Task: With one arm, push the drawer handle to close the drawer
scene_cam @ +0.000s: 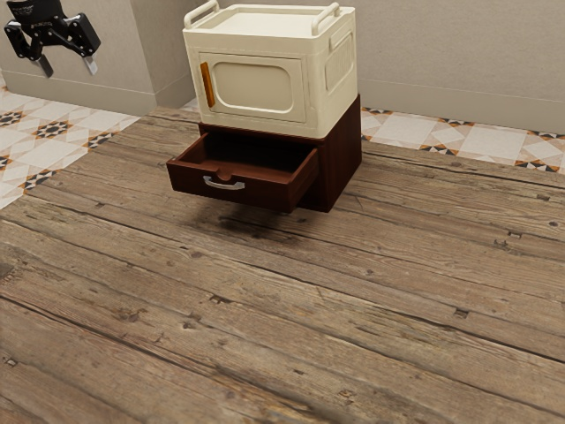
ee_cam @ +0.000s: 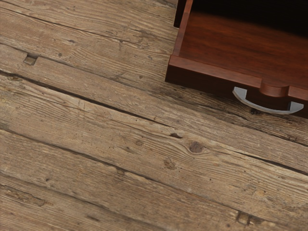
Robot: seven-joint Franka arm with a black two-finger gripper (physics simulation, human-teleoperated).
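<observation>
My black gripper (scene_cam: 66, 66) hangs at the exterior view's upper left, its two fingers spread apart with nothing between them. It is well above the floor level and apart from the drawer. The dark red-brown drawer (scene_cam: 231, 190) is pulled out of its cabinet (scene_cam: 342, 159), and its inside shows. A curved silver handle (scene_cam: 223, 184) is fixed to the drawer front. In the wrist view the drawer (ee_cam: 207, 77) is seen from above, with the handle (ee_cam: 267, 109) on its front edge.
A cream box (scene_cam: 256, 84) with an orange door handle (scene_cam: 207, 85) and top rails stands on the cabinet. Wooden planks (scene_cam: 282, 327) stretch around the cabinet, patterned tiles (scene_cam: 62, 132) lie beyond them, and pale walls rise behind.
</observation>
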